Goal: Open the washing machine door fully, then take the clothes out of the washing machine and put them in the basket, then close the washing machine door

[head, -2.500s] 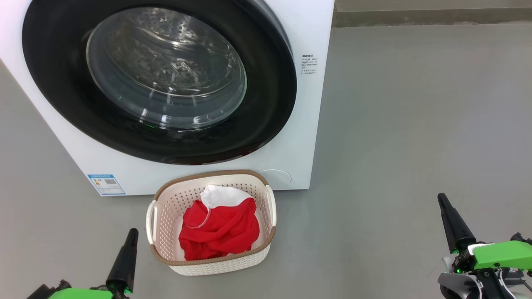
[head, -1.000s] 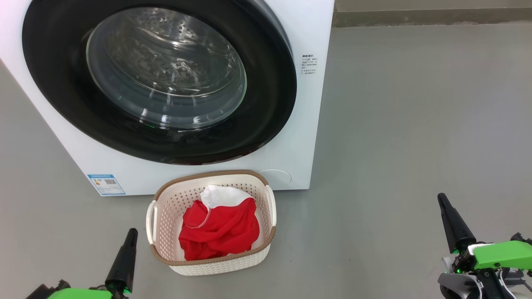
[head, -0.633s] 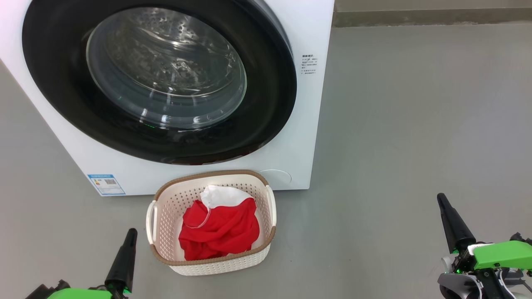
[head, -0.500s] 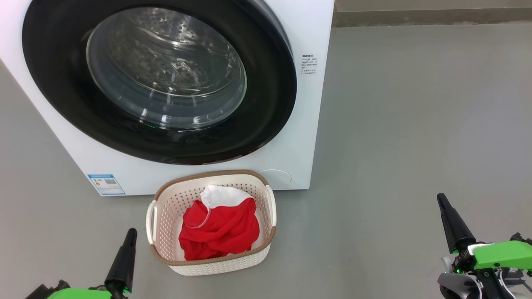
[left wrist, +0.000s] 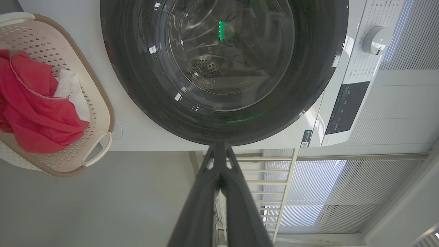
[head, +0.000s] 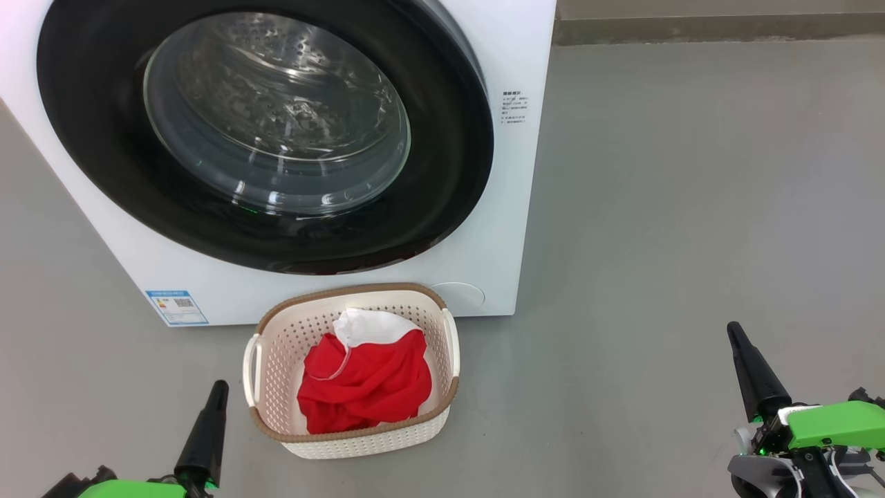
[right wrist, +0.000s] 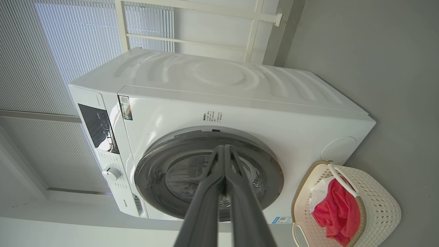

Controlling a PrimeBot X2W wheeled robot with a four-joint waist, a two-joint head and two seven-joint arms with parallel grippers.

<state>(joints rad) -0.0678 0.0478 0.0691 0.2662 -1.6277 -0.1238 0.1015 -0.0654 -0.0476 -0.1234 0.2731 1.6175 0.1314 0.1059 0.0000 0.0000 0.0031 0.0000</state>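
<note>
Cream perforated basket [head: 349,288], brown woven-look rim, holds crumpled red clothes [head: 366,384] on smooth grey floor [head: 657,207], just before white washing machine [head: 515,228], glossy round door [head: 449,138] closed. Flanking it, left tool [head: 218,391] and right tool [head: 735,333], fingers pressed together, empty.

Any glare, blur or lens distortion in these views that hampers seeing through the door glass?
Head view: sharp, evenly lit, white glints on the washing machine door. Left wrist view: a green reflection on its glass, drum holes readable. Right wrist view: the wide-angle lens bows the edges of the washing machine.

Door [right wrist: 178,181] closed; clothes [right wrist: 334,209] in basket [right wrist: 380,206]; end effector [right wrist: 224,151] pinched.
</note>
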